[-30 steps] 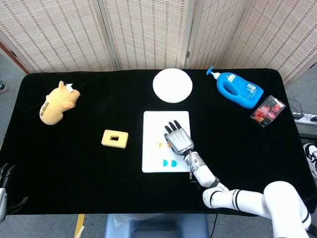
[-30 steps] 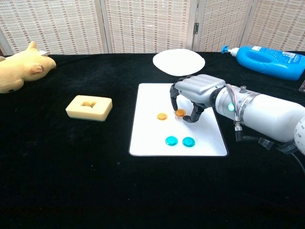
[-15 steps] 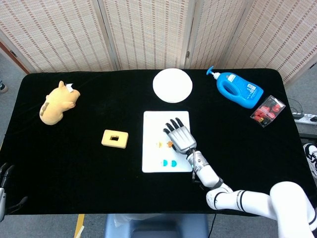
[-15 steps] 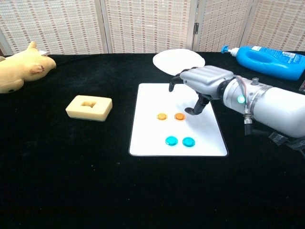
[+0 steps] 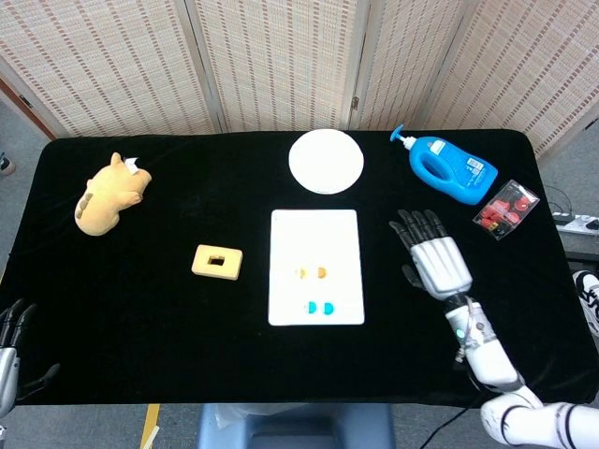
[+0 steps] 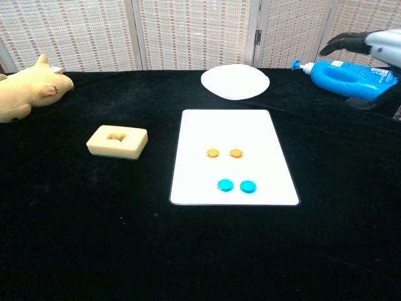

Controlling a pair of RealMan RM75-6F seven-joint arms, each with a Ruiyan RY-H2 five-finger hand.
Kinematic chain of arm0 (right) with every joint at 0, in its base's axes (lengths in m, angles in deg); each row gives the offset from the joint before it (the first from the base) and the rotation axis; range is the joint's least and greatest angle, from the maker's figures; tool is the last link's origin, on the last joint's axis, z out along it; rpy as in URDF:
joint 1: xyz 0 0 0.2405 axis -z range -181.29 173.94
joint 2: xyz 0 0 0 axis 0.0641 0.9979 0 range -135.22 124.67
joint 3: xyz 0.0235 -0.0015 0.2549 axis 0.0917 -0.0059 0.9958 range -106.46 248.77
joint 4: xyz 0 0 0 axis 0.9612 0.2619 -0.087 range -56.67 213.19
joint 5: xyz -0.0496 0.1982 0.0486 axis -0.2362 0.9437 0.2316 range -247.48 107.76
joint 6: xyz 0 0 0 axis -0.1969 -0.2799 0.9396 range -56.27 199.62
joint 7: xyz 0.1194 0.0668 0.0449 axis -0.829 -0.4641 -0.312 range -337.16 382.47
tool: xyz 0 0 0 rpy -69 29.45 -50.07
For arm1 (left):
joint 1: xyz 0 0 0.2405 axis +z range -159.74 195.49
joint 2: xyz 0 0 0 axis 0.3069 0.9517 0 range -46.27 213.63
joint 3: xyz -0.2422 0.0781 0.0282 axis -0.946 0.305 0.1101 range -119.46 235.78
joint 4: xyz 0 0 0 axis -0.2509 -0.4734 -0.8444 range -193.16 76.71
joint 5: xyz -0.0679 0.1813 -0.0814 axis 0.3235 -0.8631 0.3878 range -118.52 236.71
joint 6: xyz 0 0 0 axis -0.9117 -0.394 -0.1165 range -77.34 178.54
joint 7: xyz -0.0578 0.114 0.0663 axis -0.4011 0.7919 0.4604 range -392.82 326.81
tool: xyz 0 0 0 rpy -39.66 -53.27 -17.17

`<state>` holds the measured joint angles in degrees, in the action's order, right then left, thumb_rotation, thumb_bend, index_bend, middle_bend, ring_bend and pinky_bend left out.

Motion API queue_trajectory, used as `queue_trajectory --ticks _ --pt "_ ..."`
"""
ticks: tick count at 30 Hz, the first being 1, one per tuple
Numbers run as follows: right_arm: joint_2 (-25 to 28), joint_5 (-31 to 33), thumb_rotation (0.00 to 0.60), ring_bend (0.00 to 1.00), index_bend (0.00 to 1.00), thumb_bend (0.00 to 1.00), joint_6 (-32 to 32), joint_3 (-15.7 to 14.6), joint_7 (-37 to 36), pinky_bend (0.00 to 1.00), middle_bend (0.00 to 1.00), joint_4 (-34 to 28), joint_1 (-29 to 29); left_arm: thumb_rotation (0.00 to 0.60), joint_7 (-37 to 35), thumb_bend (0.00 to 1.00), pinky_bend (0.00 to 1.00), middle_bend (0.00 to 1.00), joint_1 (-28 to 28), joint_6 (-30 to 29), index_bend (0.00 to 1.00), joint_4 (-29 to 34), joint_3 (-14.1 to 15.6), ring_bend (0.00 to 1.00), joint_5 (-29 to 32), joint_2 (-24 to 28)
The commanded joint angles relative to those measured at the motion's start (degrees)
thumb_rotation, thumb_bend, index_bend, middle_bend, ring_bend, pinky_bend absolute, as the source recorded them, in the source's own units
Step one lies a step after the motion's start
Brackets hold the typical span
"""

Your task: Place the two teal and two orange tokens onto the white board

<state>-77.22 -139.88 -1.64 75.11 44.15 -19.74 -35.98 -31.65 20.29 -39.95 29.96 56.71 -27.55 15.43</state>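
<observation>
The white board [image 5: 314, 224] [image 6: 232, 128] lies flat at the table's middle. Two orange tokens [image 6: 213, 153] [image 6: 235, 153] sit side by side on it, with two teal tokens [image 6: 225, 185] [image 6: 248, 186] just nearer me; the head view shows them as an orange pair [image 5: 312, 272] and a teal pair [image 5: 320, 307]. My right hand [image 5: 433, 255] [image 6: 366, 44] hovers to the right of the board, open, fingers spread, holding nothing. My left hand [image 5: 11, 341] shows only at the lower left edge, over the table's near corner, fingers apart and empty.
A white round plate [image 5: 326, 161] lies behind the board. A blue detergent bottle [image 5: 453, 170] and a red packet [image 5: 506, 209] sit at the back right. A tan block with a hole [image 5: 217, 261] is left of the board, a yellow plush toy [image 5: 109, 195] far left.
My right hand let go of the second orange token on the board, lifted, and swung away to the right, off the board. The tokens stay put.
</observation>
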Motion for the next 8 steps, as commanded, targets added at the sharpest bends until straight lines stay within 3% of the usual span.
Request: queue_trajectory --ticks 1,8 --pt "4.4 -5.3 0.600 0.00 0.05 0.42 -6.9 -3.1 -4.7 0.00 0.00 -4.1 6.2 0.600 0.6 0.21 0.00 0.00 -0.6 0.4 0.00 1.0 0.0 0.01 -0.6 0.2" --pt "8.0 -13.1 0.600 0.00 0.00 0.42 -15.9 -7.3 -12.1 0.00 0.00 -3.5 15.1 0.600 2.8 0.21 0.00 0.00 -1.6 1.1 0.00 3.0 -0.4 0.01 -0.7 0.7"
